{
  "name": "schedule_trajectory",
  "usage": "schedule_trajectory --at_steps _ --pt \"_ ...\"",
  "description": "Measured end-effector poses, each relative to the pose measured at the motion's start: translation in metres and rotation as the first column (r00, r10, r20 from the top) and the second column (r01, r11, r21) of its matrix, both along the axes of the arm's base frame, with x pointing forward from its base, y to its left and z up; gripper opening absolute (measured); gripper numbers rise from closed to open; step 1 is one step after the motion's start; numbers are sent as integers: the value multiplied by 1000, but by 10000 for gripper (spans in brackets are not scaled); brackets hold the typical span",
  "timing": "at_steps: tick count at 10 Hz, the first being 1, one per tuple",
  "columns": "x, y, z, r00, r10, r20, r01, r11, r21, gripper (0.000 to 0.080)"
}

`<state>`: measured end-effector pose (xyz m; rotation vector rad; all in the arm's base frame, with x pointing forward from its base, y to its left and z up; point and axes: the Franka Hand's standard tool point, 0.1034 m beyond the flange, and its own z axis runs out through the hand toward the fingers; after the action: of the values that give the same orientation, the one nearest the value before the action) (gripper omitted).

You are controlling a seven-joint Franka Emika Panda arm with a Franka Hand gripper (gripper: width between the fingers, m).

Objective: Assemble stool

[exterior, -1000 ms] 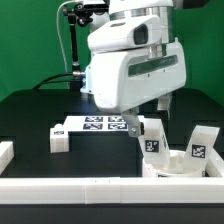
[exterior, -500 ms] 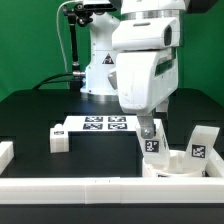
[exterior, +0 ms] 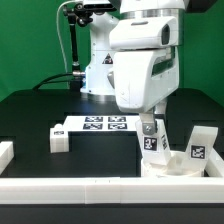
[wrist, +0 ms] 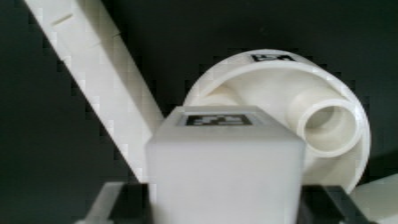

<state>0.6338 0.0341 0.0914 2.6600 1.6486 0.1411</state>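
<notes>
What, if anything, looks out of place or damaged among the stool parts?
Nothing stands out. The gripper is shut on the first leg standing in the seat; a second leg leans near it, and a third leg rests by the marker board. No breakage shows.

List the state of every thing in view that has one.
jaws: shut on the gripped leg.
gripped leg: held, standing in the seat.
seat: lying flat, visible socket empty.
leg by the marker board: loose on the table.
third leg: leaning at the seat.
</notes>
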Motion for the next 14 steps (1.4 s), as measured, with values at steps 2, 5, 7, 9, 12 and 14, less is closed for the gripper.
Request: schedule_trajectory --at_steps 2,5,7,9,12,14 --pt "0 1 0 993 -115 -5 115 993 11 340" --pt "0 5 0 911 -411 -25 412 911 35 340" --pt "0 9 0 813 -581 -42 582 811 48 340" --pt "0 18 -1 661 -748 -63 751 658 61 340" --pt "2 24 -1 455 -886 -84 890 450 74 340" --pt "2 26 -1 334 -937 -105 942 328 76 340"
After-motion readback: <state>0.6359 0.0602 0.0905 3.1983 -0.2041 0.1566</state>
